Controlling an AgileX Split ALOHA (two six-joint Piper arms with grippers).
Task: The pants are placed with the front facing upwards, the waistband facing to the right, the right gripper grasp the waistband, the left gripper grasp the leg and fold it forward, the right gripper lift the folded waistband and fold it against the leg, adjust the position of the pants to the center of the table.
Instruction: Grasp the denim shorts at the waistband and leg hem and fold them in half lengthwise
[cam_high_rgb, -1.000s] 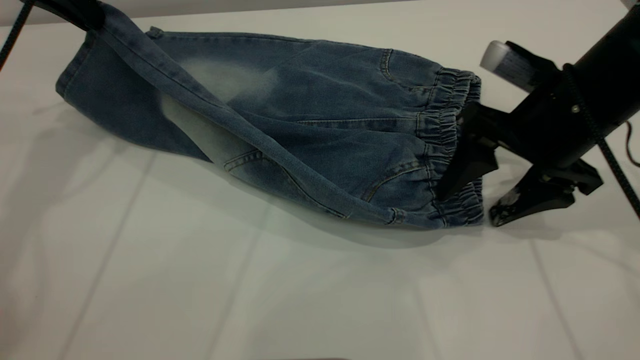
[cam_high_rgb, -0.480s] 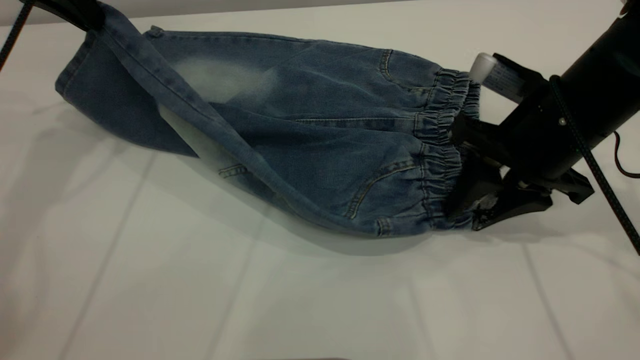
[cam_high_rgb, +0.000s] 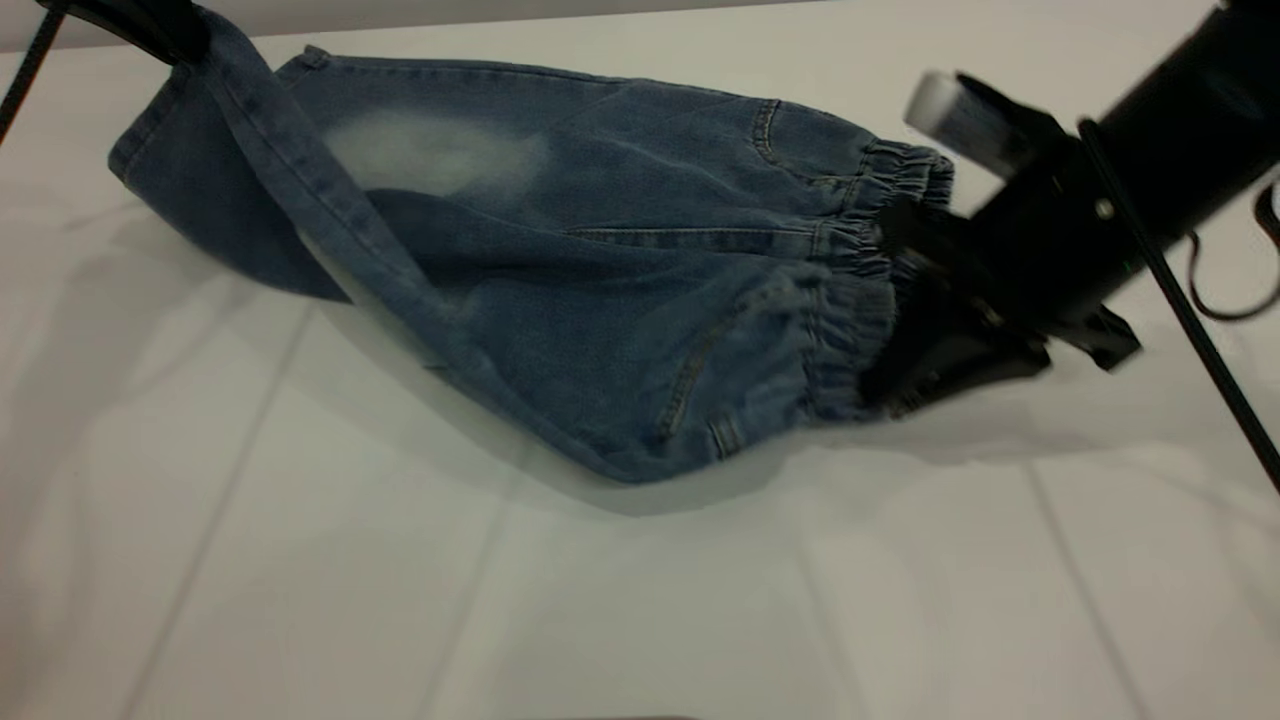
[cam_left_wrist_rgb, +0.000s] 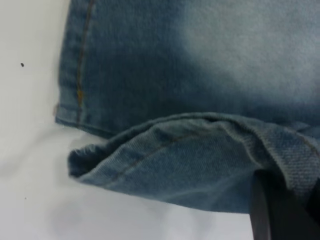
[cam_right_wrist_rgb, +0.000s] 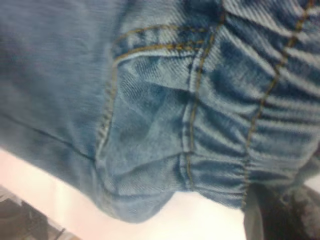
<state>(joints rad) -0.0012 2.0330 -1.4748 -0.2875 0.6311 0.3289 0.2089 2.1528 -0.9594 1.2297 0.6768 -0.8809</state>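
Black left gripper (cam_high_rgb: 165, 35), far-left top corner, is pinching the leg hem of the short blue denim pants (cam_high_rgb: 560, 260), lifting it w/ fingers closed. Pants are sagging across the white table (cam_high_rgb: 640, 600). Bulky black right gripper (cam_high_rgb: 905, 370) is clamping the ruched waistband (cam_high_rgb: 850, 340), raised.

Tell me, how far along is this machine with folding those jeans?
Partway. Both grasps look made: the right gripper pinches the waistband, and the left gripper holds a leg hem of the pants raised. In hand: the near half is lifted off the table, mid-fold. Left: laying it down, folding waistband to leg, centring.
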